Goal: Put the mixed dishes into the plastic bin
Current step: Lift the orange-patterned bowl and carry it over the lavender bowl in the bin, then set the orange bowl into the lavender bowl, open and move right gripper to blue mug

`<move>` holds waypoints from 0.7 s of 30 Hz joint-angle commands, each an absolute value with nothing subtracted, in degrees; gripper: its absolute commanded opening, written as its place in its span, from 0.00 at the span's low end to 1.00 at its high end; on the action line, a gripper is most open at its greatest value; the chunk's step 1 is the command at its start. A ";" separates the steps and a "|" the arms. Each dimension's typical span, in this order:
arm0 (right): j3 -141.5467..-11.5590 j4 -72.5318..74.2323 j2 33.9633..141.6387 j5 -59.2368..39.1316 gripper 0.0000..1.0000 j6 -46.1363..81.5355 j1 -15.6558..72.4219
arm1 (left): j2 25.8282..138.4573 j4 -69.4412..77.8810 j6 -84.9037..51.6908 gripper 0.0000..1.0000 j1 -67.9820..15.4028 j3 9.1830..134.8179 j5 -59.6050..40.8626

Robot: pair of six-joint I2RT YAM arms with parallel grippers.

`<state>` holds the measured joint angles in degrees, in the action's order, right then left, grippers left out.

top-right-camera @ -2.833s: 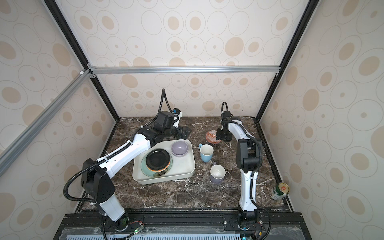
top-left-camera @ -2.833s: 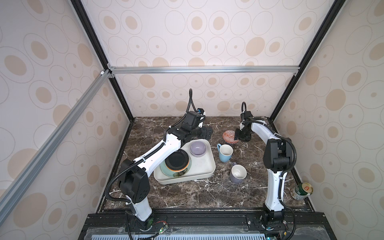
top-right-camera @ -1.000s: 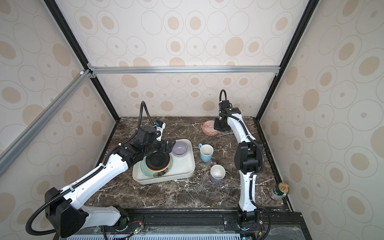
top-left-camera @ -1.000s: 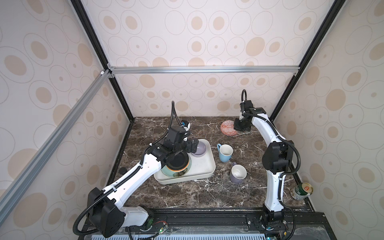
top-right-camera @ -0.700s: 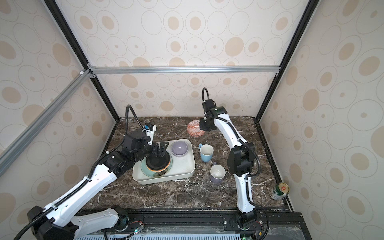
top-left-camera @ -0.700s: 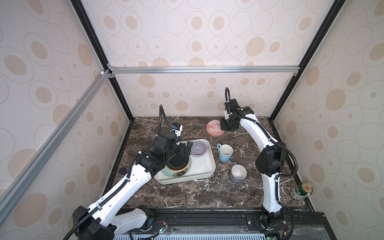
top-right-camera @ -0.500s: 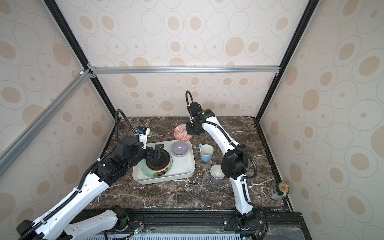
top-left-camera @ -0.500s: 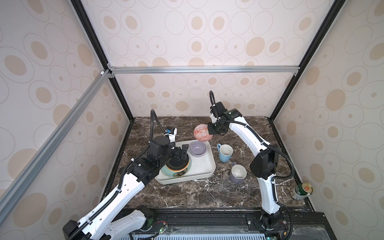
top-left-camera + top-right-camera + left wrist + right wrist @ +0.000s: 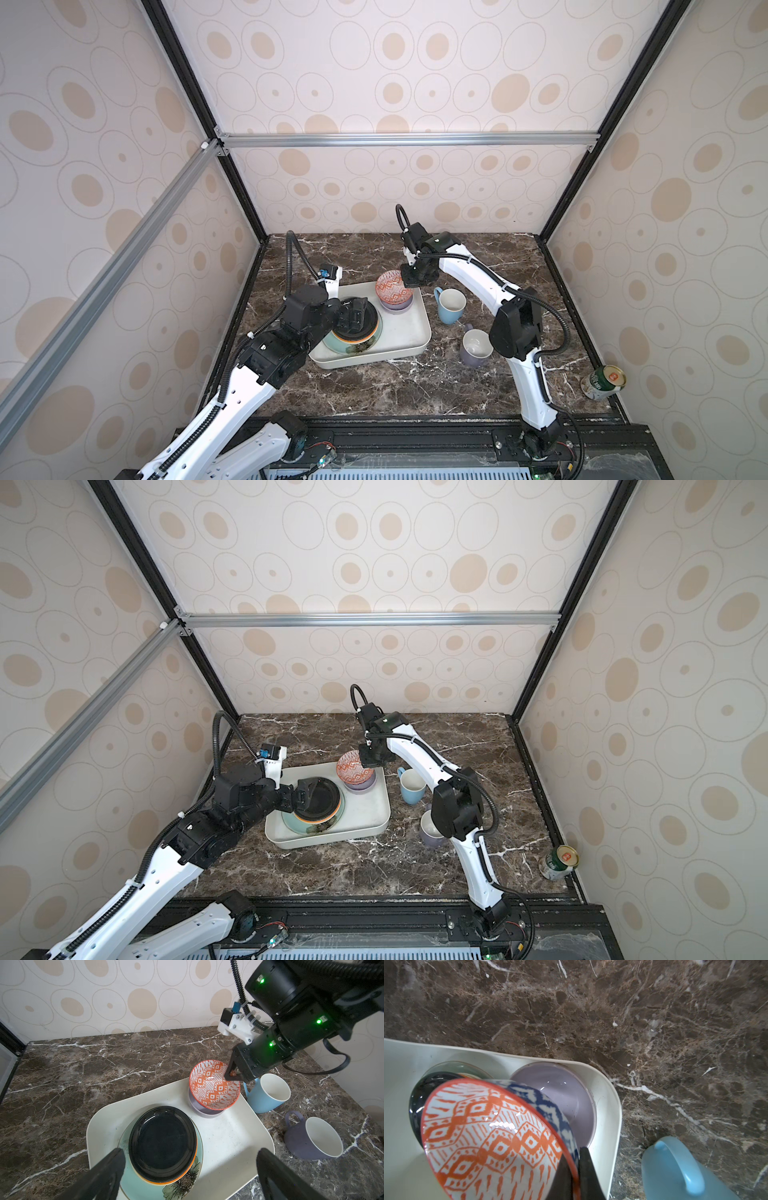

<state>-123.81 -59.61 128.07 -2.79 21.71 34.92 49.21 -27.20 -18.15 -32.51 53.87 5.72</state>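
Red-patterned bowl (image 9: 214, 1084) is hanging tilted in your right tool (image 9: 231, 1073), which is clenching its rim, one finger inside and one outside. It is sitting over the lavender bowl (image 9: 564, 1093), which is resting in the far corner of the plastic bin (image 9: 228, 1142); whether the two are touching, these views are not showing. The step in hand is looking like nesting one into the other. You should be levelling the bowl first, since its open face is leaning toward the plates, then centring it over the lavender hollow and easing down until it is bearing weight before letting go. A tilted release is risking a slide onto the black orange-rimmed plate (image 9: 162, 1142) stacked on the teal flower plate (image 9: 187, 1186). Be minding the light blue mug (image 9: 268, 1093) just beside the bin on the bench (image 9: 104, 1059), with the purple mug (image 9: 311, 1140) nearer the front.

Your right arm is reaching in from the right, elbow raised, forearm passing beside the light blue mug, wrist bending down at the bin's corner. Your left tool (image 9: 357, 318) is hovering released and empty over the plate stack, jaws standing wide, its arm stretching in low from the near left; you should be holding it clear of the bowls.
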 commanded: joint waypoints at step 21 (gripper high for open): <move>-121.29 -57.58 129.20 -2.96 0.34 21.28 35.19 | 51.03 -27.16 -19.07 0.99 -31.99 53.83 5.60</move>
